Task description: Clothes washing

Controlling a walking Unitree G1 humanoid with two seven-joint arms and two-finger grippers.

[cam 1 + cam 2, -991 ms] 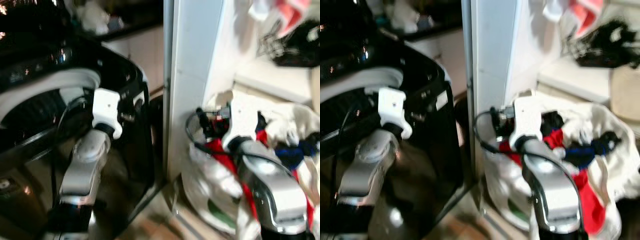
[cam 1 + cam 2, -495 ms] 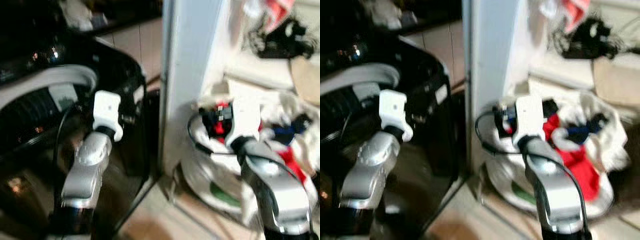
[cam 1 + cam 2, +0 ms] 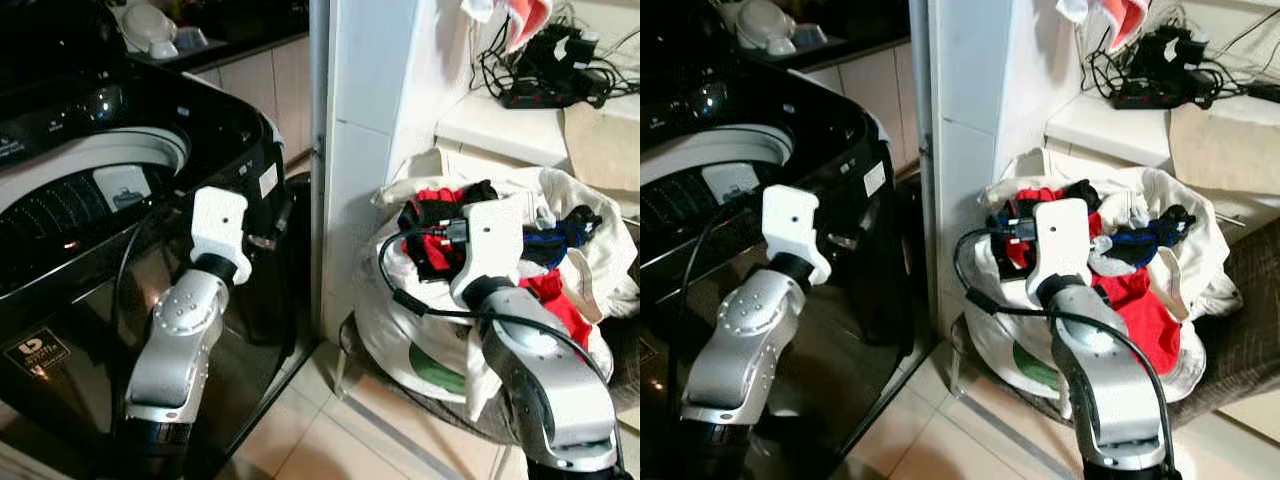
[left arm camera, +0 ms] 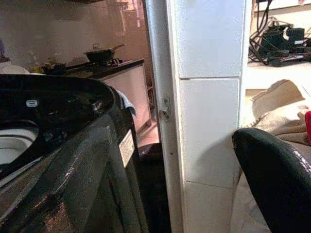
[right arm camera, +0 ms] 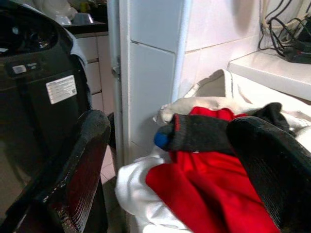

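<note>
Clothes (image 3: 455,225) lie heaped in the white laundry bag (image 3: 590,250) beside the tiled pillar (image 3: 365,120), directly ahead of the right gripper (image 5: 170,160), whose fingers (image 5: 77,165) are spread wide and empty. A dark sock (image 5: 204,133) lies crosswise between them. The left gripper (image 3: 220,225) sits by the washing machine (image 3: 90,180); its fingers are open and empty.

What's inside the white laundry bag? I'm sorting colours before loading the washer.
The white laundry bag holds red garments, a dark sock with a blue toe, blue fabric and white pieces. The top layer covers whatever lies deeper.
</note>
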